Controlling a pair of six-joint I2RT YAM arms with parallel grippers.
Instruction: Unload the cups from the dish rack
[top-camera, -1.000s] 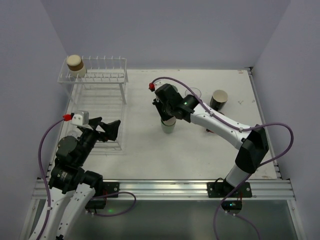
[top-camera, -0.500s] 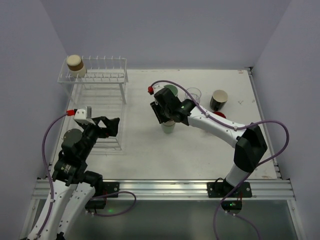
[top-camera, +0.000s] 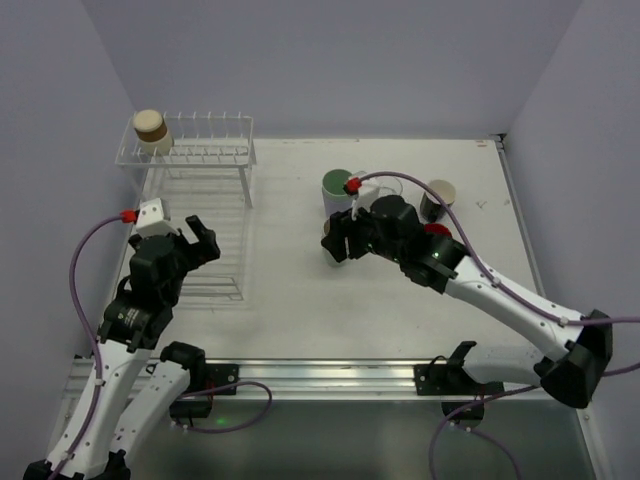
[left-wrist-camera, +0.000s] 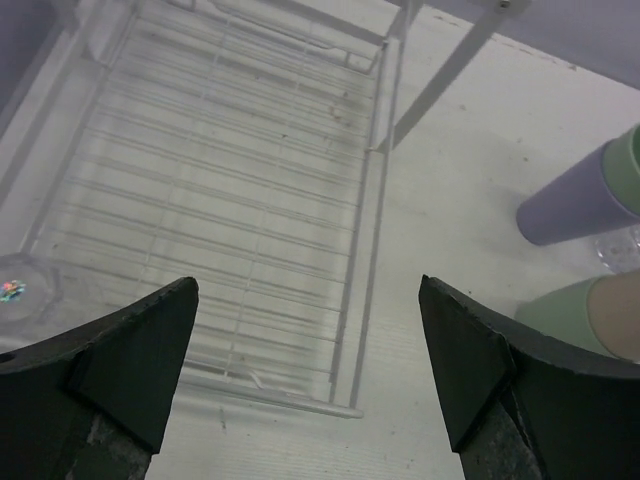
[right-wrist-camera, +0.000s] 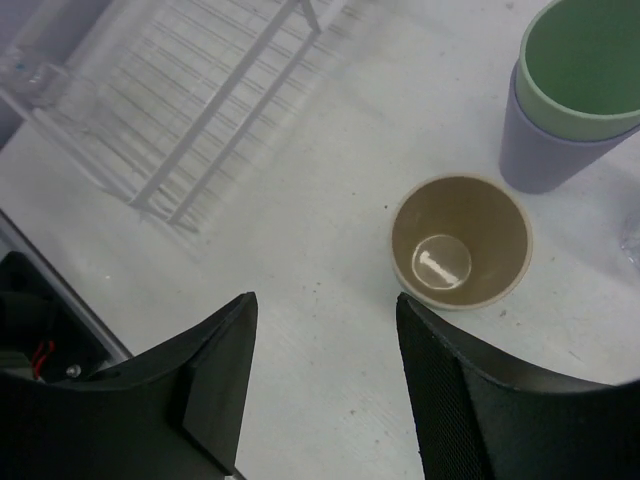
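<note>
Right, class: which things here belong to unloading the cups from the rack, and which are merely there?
Job: white wire dish rack; beige cup on its raised shelf; pale green cup nested in purple cup; clear glass tumbler; black cup with cream inside; tan-lined cup before the open right claw; open left claw.
Merely there: aluminium rail along the near edge; plain lilac walls.

The dish rack (top-camera: 200, 215) is lying along the left side of the tabletop (top-camera: 300, 310), its raised shelf (top-camera: 205, 152) at the far end carrying one cup (top-camera: 151, 127) on its left corner. Right of the rack a nested pair of cups (top-camera: 338, 188) is standing upright, with a single cup (right-wrist-camera: 461, 241) just in front of it. Two more cups are standing further right, a third cup (top-camera: 388, 186) beside the pair and a fourth cup (top-camera: 437, 200) beyond it
</note>
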